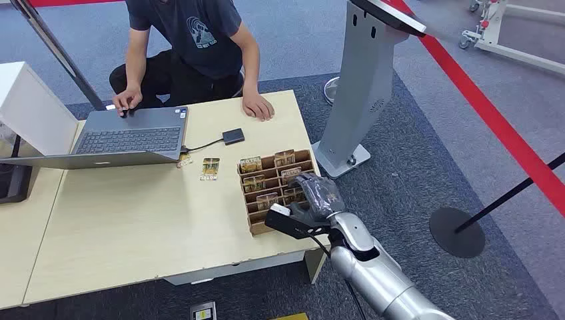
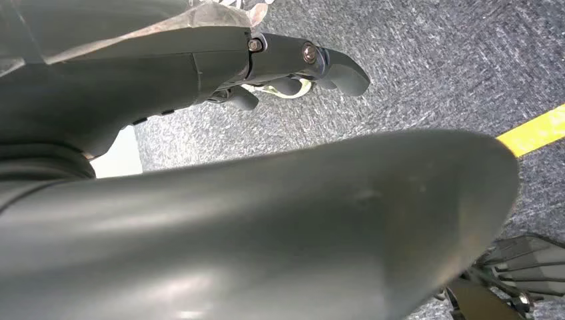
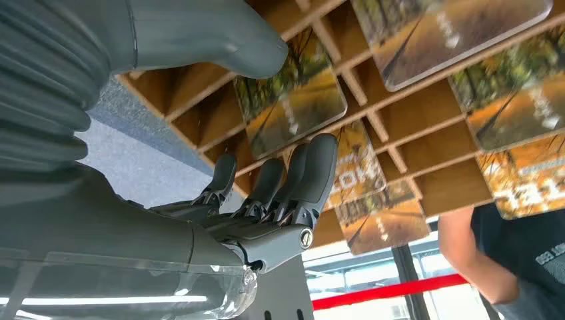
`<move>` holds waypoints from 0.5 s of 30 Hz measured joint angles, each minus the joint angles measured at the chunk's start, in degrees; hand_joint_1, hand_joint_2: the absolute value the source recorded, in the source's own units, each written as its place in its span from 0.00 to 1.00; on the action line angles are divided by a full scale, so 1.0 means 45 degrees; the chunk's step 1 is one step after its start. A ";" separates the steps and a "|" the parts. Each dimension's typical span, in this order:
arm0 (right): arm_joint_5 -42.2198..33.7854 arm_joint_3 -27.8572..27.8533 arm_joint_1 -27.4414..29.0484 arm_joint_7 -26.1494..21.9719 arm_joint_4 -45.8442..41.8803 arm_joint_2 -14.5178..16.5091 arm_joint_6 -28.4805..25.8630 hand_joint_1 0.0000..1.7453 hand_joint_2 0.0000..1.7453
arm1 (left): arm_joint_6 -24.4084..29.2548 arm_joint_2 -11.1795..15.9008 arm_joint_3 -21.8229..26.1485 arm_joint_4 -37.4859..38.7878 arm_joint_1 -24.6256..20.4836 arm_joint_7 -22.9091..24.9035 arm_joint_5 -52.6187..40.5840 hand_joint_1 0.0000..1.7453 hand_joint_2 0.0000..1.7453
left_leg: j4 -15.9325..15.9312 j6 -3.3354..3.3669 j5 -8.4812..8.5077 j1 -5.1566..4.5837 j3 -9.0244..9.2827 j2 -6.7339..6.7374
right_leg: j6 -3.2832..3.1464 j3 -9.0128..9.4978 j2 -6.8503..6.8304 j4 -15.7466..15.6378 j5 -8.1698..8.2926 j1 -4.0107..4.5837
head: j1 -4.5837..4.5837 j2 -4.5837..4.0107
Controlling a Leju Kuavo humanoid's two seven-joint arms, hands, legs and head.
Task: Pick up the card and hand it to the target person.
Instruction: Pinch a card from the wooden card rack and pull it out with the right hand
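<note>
A wooden rack (image 1: 254,225) near the table's right front corner holds several autumn-print cards (image 1: 284,158) upright in its slots. My right hand (image 1: 316,197) hovers over the rack's front right part, empty. In the right wrist view that hand (image 3: 253,200) has its thumb (image 3: 226,40) on one side of a card (image 3: 293,100) and its fingers (image 3: 313,167) on the other, spread apart, and I see no contact. Across the table sits the person (image 1: 200,40), with one hand (image 1: 258,107) flat on the tabletop. My left hand (image 2: 280,60) hangs over the carpet, empty.
An open laptop (image 1: 126,140) stands at the table's back left, with a small black device (image 1: 233,136) cabled to it. Two loose cards (image 1: 210,168) lie beside the rack. A white kiosk stand (image 1: 363,87) and a stanchion base (image 1: 457,232) are on the carpet to the right.
</note>
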 joint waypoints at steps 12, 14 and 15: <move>0.1124 0.0105 0.0007 0.0375 0.0079 -0.0005 -0.0385 0.57 1.00 | 0.0000 0.0000 -0.0005 0.0000 -0.0003 0.0000 0.0015 0.00 0.00 | 0.0000 0.0000 0.0000 0.0000 0.0002 0.0001 | 0.0000 -0.0001 0.0000 0.0000 0.0000 0.0000 | -0.0002 0.0000; 0.1426 0.0126 0.0009 0.0447 0.0100 -0.0005 -0.0468 0.52 1.00 | 0.0000 0.0000 -0.0005 0.0000 -0.0003 0.0000 0.0044 0.00 0.00 | 0.0000 -0.0001 0.0000 0.0000 0.0002 0.0001 | 0.0000 -0.0001 0.0000 0.0000 0.0000 0.0000 | -0.0003 0.0000; 0.1552 0.0135 0.0011 0.0475 0.0112 -0.0005 -0.0504 0.50 1.00 | 0.0000 0.0000 -0.0006 0.0000 -0.0003 0.0000 0.0064 0.00 0.00 | 0.0000 -0.0001 -0.0001 0.0000 0.0002 0.0001 | 0.0000 -0.0002 0.0000 0.0000 0.0000 0.0000 | -0.0005 0.0000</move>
